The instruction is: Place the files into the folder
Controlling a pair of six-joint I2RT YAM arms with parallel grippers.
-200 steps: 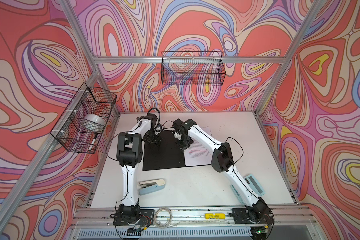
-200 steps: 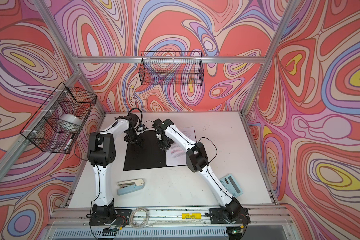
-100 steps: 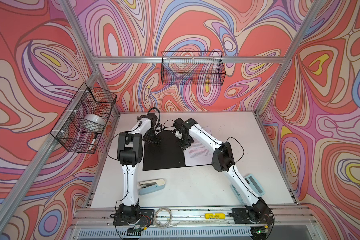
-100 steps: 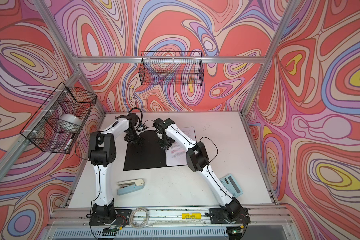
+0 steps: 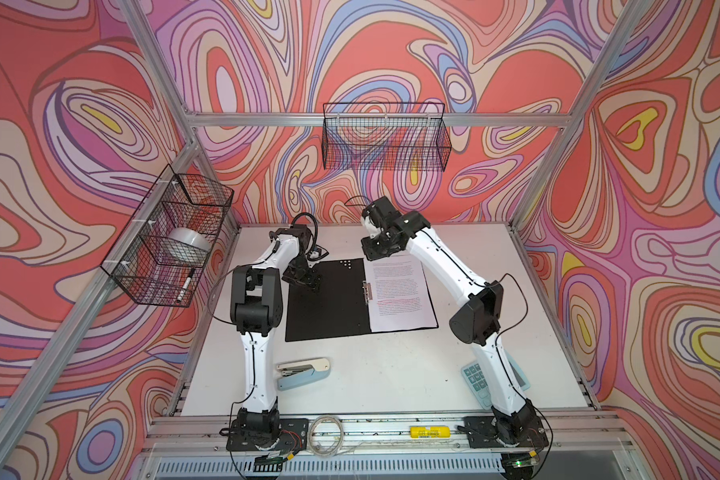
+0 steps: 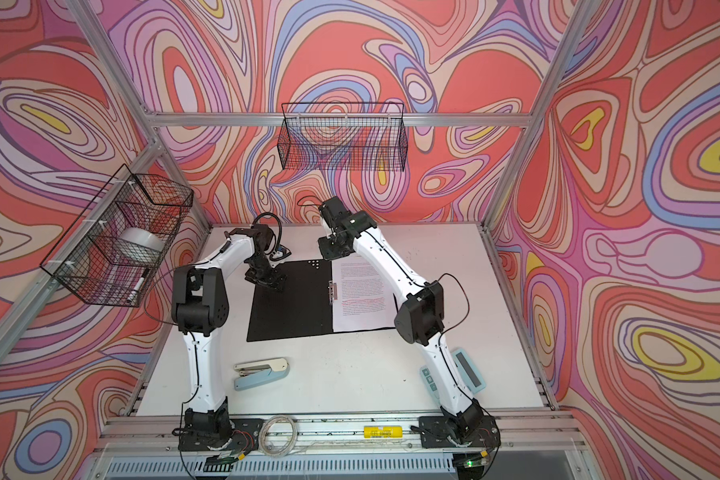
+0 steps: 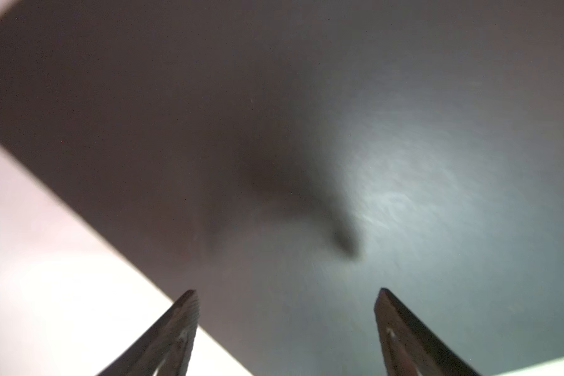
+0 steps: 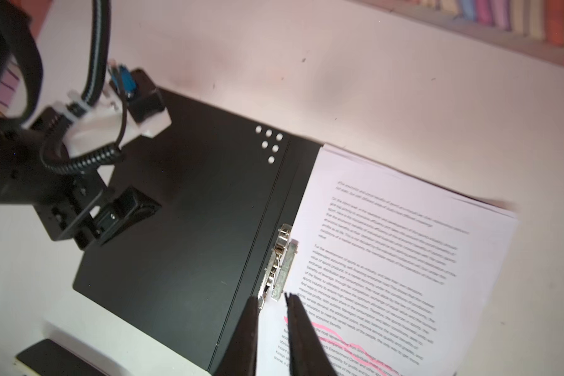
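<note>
Both top views: stapler nearest, at 7 o'clock. Folder is laid open mid-table, files seated on its 3 o'clock half. Left gripper is held over its 10 o'clock corner, jaws wide apart. Right gripper is held at files' 12 o'clock edge, jaws barely parted, empty.

Both top views bright, sharp; left wrist view dim, blurred, glare on folder.
</note>
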